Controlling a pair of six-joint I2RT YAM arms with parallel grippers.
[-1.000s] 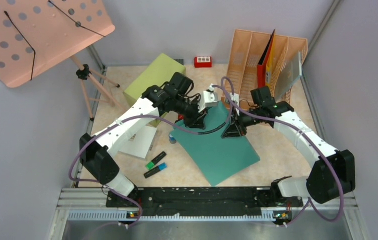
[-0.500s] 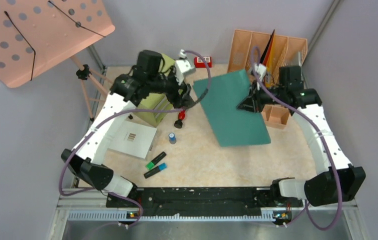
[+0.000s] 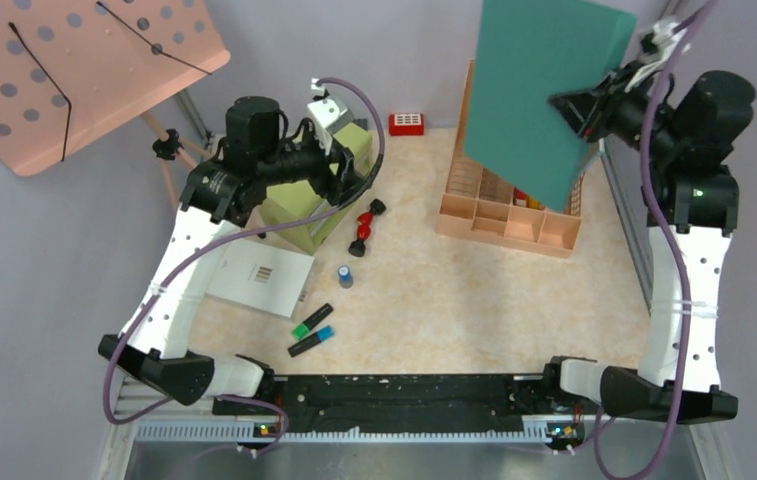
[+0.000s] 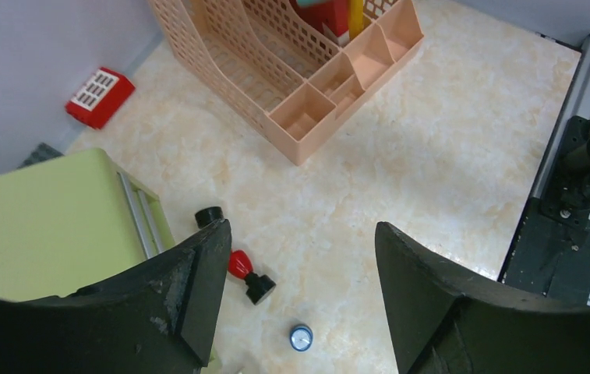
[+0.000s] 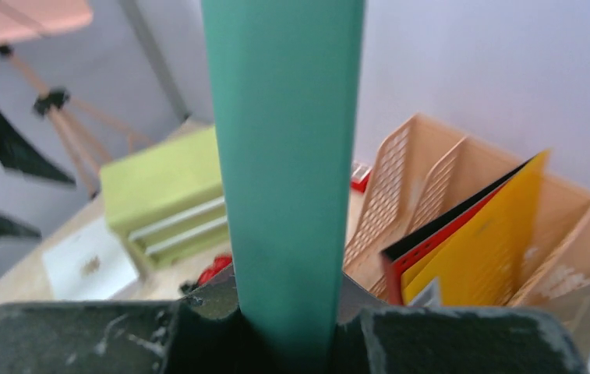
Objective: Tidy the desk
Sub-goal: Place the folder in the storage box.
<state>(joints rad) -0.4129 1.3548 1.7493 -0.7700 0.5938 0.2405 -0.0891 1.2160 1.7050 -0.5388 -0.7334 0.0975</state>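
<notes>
Clamping a folder [image 3: 534, 90], the right gripper [image 5: 285, 300] has the rack [image 3: 499, 228] below it. Left gripper [image 4: 301, 230] gapes empty, stamp [image 4: 238, 263] beneath

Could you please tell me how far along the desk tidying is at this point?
Done: yellow and red folders stand in the peach organizer. In hand: the right claw holds a teal folder above it; the left claw is open, empty. Left: stamp, two highlighters, small blue cap loose on the desk.

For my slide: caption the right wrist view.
Right tool grips flat teal folder edge-on, peach mesh file rack beyond.
</notes>
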